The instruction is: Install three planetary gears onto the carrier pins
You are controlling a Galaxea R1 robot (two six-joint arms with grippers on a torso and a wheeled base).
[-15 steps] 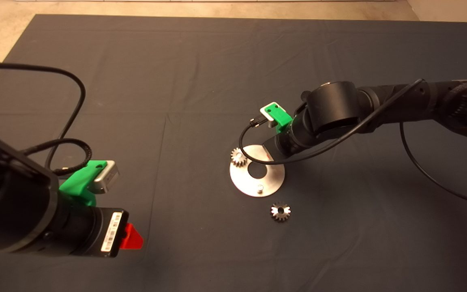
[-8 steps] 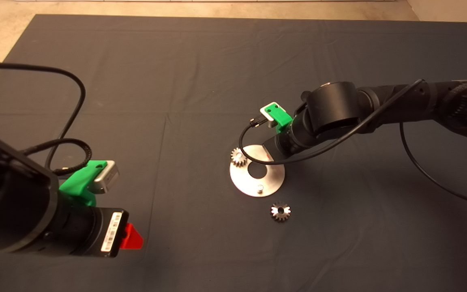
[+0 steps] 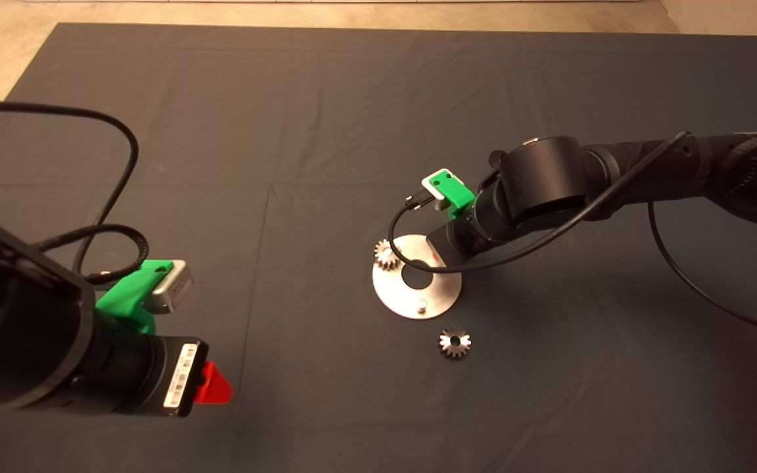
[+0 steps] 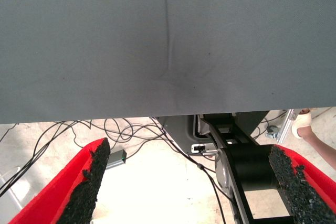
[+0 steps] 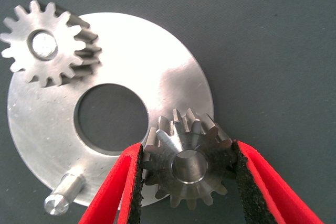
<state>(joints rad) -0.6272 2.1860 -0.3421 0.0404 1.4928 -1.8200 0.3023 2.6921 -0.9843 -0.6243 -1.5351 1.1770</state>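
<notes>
Fingers, right gripper [image 5: 186, 182]: red with black pads, closed on a small shiny steel toothed gear [image 5: 188, 163], held over the edge of the flat round silver disc [image 5: 173, 77] with a central hole. The wrist view alone shows this grip; in the head view the black arm hides the held gear.

Second steel gear [image 5: 47, 45]: seated on a pin at the disc's far side from the fingers, across the hole.

Bare silvery pin [image 5: 63, 195]: upright near the disc rim, just beside the fingers.

Third steel gear [image 3: 455, 343]: flat on the dark mat [image 3: 326, 131], just off the disc; head view only.

Left gripper [image 4: 189, 182]: fingers wide apart, holding nothing, parked near the mat's near edge, well apart from the disc. White barcode label [image 3: 180, 376] on its body, text unreadable.

Open mat lies on every side of the disc.
</notes>
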